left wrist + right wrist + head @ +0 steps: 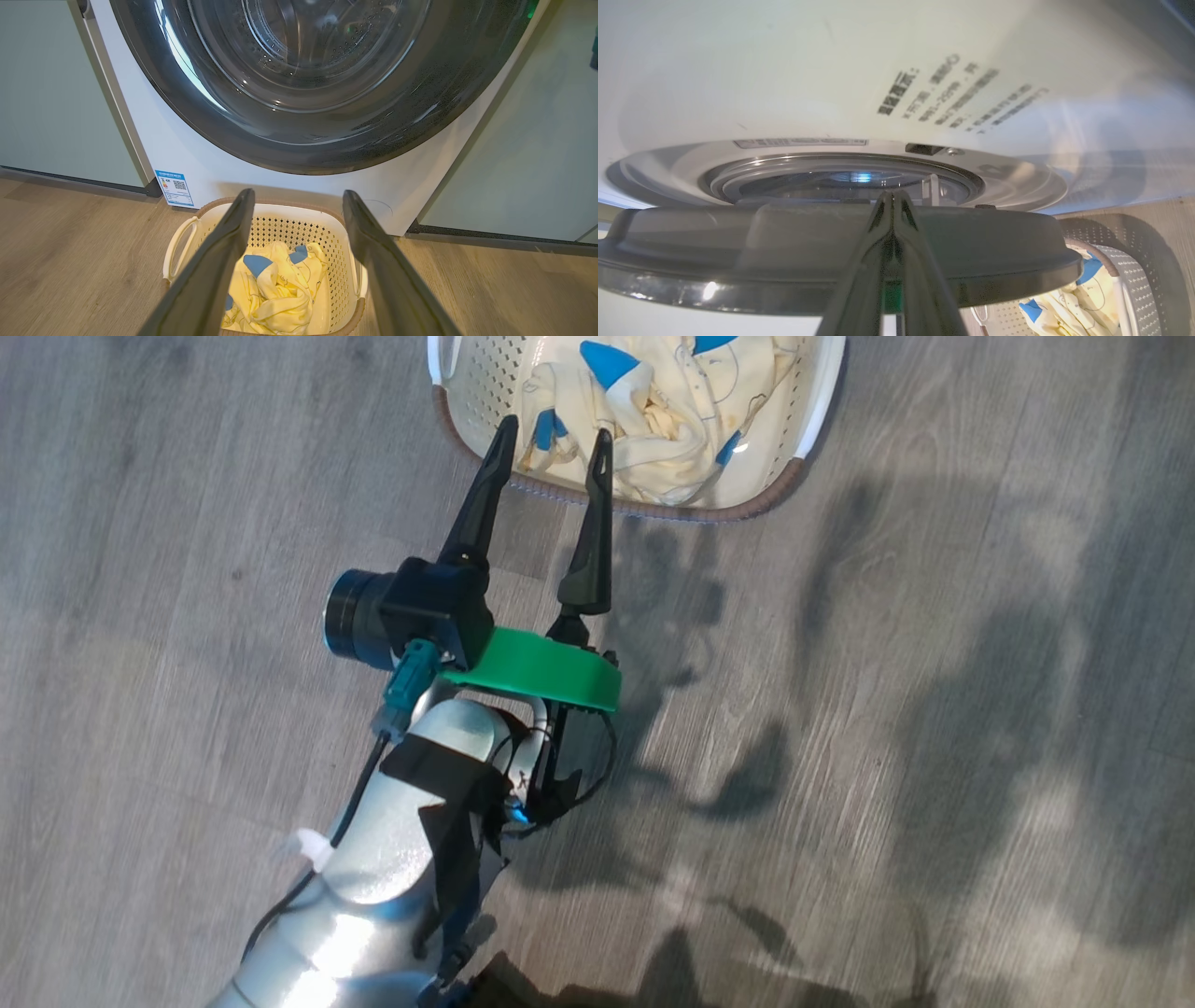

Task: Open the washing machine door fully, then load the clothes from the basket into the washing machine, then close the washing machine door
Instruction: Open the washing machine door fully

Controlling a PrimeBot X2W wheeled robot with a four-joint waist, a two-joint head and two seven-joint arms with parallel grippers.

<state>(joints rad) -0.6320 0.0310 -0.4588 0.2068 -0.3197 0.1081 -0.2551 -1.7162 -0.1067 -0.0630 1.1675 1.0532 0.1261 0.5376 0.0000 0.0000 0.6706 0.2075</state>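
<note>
Opening the washing machine door is, by my reading, the step in hand, step 1 of 3. From the right wrist the door stands ajar. Its black rim lies edge-on across the view, with a gap between it and the grey-ringed mouth of the washing machine. The right jaws are clenched on nothing, their 2 fingers pressed together and their tips at the door's inner edge. Whether they actually touch it I cannot tell.

The left jaws are released and wide, holding nothing, and their fingers point over the near brown rim of the basket. The basket sits on the floor just in front of the washer, below the door. The clothes, cream with blue patches, lie bundled inside it, untouched.

Judged from this, the next move calls for the right arm to carry the door round on its hinge until it is fully open. The closed fingers should keep behind the rim so they do not slip off the glossy edge. Only then does a left-arm descent into the basket make sense, and that arm's spread suits a pinch on the top fold of fabric.
</note>
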